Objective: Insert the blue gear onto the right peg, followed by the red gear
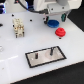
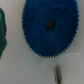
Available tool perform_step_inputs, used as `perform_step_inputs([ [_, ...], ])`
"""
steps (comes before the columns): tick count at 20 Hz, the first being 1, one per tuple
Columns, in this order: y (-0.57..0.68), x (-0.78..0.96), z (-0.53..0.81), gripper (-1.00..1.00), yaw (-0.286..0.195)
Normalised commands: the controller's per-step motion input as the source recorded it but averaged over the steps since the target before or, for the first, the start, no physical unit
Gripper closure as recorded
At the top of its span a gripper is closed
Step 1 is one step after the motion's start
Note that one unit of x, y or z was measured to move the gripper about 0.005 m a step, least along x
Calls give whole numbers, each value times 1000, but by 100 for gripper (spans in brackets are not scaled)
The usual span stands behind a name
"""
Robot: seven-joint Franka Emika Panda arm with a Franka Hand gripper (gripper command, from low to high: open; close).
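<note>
Exterior view first: my gripper (image 1: 52,21) hangs low over the blue gear (image 1: 52,22), which lies flat on the white counter (image 1: 15,55) toward the back. From here I see the blue disc plainly, just below the white arm housing. The red gear (image 1: 60,32) sits on the counter just beside it, nearer the camera and toward the exterior view's right. The grey plate (image 1: 46,55) with its black border lies well apart from both gears, closer to the camera, and its two dark pins stand bare. The right peg (image 1: 51,50), the one toward the exterior view's right, carries nothing.

On the wrist view the blue gear (image 2: 49,25) fills most of the picture, toothed rim sharp and centre hole showing, lying flat on the counter. A small dark sliver below it may be one fingertip, but I cannot be sure, and I cannot tell whether the fingers are spread or closed; nothing shows them gripping the gear.

My reading is that the task is at its very start. Neither gear is on a peg. The blue gear is not yet lifted, and everything remains: grasp it, carry it to the plate, seat it on the right peg, then repeat with the red gear.
</note>
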Motion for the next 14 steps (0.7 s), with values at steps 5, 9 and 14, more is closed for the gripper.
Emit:
perform_step_inputs([
  [5, -61, -303, -437, 100, 0],
  [9, 41, -249, -339, 100, 0],
  [14, 43, -219, -153, 100, 0],
])
